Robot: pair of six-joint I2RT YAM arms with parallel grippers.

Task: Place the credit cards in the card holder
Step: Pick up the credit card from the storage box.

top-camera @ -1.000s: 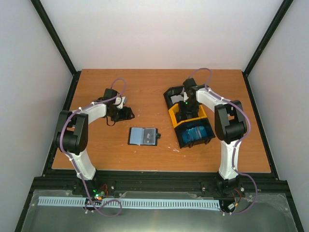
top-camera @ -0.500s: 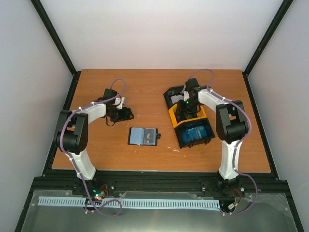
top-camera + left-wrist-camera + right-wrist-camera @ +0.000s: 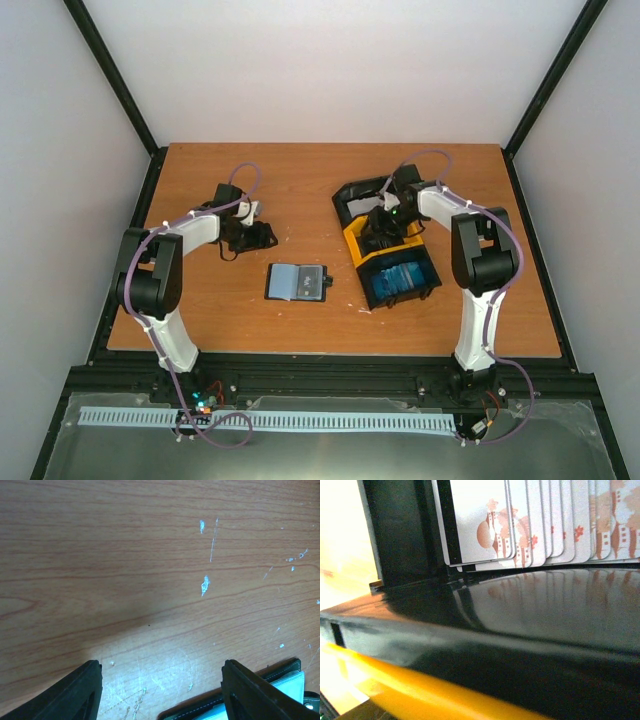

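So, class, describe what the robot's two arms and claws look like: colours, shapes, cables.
The left arm and right arm match: white links, black joints, a purple cable looped along each. The left claw and right claw are black.

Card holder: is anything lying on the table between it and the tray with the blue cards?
Nothing visible stands in the way. Only bare table separates the open card holder from the tray. The blue credit cards only need lifting over the tray's black wall.

Brown wooden table point(image 3: 300, 190) between plain white walls point(image 3: 330, 70), black frame posts point(image 3: 110, 80) at corners
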